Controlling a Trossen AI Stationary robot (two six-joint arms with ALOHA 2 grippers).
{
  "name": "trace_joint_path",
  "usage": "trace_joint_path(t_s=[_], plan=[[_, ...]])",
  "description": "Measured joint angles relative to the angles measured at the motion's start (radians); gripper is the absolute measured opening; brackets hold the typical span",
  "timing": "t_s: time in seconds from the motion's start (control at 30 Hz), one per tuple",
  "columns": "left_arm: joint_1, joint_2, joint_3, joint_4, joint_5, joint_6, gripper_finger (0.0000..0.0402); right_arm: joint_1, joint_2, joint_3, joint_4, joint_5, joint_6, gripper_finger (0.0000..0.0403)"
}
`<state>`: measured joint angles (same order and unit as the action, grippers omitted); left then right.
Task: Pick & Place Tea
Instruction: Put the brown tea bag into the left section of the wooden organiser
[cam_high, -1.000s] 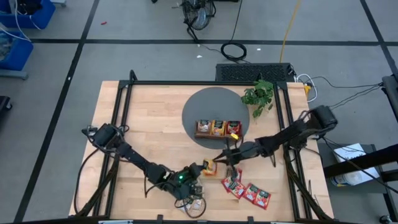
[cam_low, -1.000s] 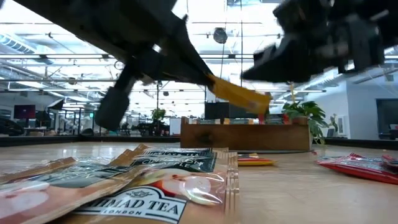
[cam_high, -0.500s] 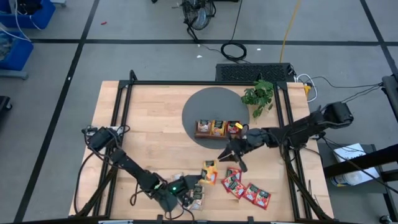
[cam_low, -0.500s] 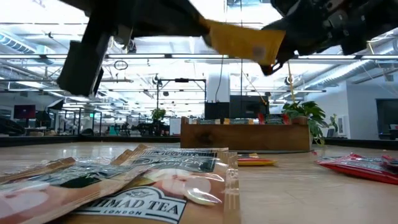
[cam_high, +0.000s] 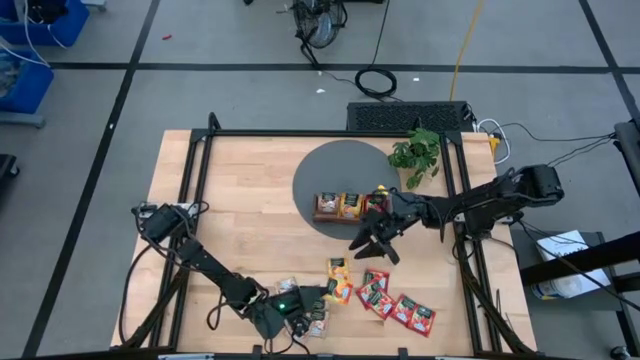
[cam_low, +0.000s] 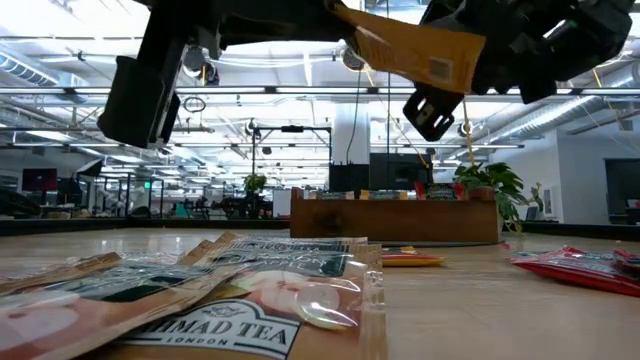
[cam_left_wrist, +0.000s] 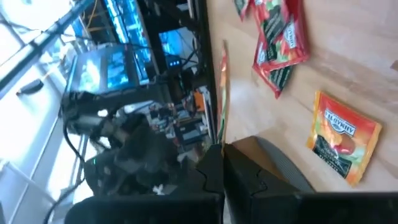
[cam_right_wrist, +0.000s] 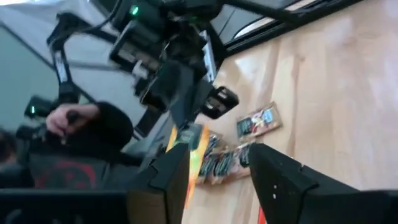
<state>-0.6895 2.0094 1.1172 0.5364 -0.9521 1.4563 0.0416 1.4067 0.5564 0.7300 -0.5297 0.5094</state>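
Pale sachet (cam_low: 250, 310), "AHMAD TEA LONDON" label, tabletop (cam_low: 480, 310)

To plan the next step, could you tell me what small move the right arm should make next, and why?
Probably ease the right gripper forward until its open jaws straddle the orange tea sachet. The left gripper, shut on it, holds it above the table, and the right wrist view shows it between the jaws, farther off.

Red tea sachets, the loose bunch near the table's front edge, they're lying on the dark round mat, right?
Not on the mat. The high view shows the red tea sachets near the front edge on the bare wood of the table; the dark round mat lies farther back.
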Motion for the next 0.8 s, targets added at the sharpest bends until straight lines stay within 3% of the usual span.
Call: trace_joint_path(t_s=[0.2,0.8], plan=[[0.001,0.000,0.000,0.066,0.000,0.129,0.0004,-0.034,0.010,0.000,-0.015,-0.106,0.109,0.0173],[0.094,0.000,0.059,0.073,0.019,0.247,0.0003,0.040,0.066,0.001,0.008,-0.130,0.163,0.0169]])
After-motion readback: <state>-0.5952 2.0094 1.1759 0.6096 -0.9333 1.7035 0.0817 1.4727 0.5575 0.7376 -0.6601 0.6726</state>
